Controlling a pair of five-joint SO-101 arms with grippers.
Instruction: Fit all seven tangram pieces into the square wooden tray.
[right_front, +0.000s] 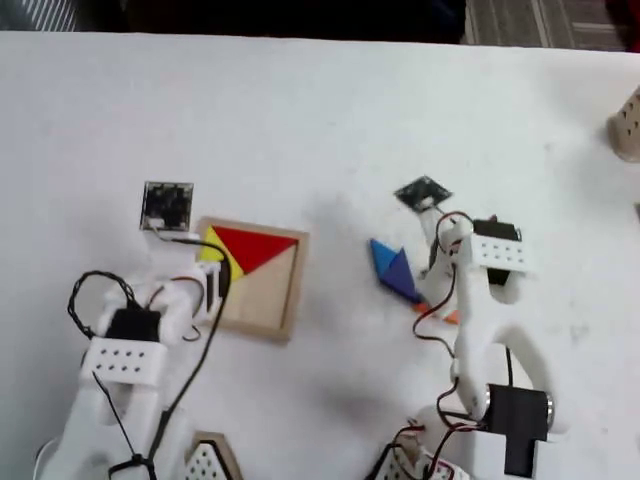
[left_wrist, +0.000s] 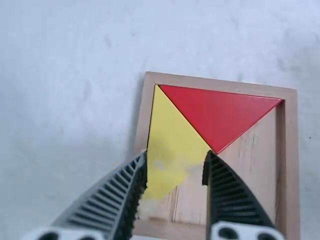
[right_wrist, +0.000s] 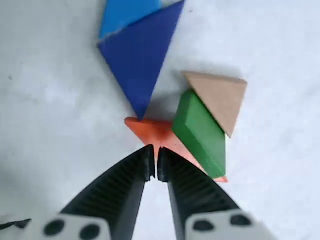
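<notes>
The square wooden tray (right_front: 268, 318) (left_wrist: 287, 150) holds a red triangle (right_front: 256, 246) (left_wrist: 217, 112) along one side and a yellow triangle (right_front: 212, 247) (left_wrist: 170, 140) beside it. My left gripper (left_wrist: 175, 162) is open above the tray, its fingers on either side of the yellow triangle's lower part. On the table to the right lie a light blue piece (right_wrist: 127, 15), a dark blue triangle (right_front: 398, 272) (right_wrist: 140, 55), a tan triangle (right_wrist: 220, 97), a green piece (right_wrist: 200, 132) and an orange triangle (right_wrist: 155, 132). My right gripper (right_wrist: 156, 164) is shut and empty, at the orange triangle's edge.
Two small black squares above the white table are my wrist cameras, one (right_front: 167, 204) on each arm. A perforated wooden object (right_front: 628, 125) stands at the far right edge, another (right_front: 208, 460) at the front between the arms.
</notes>
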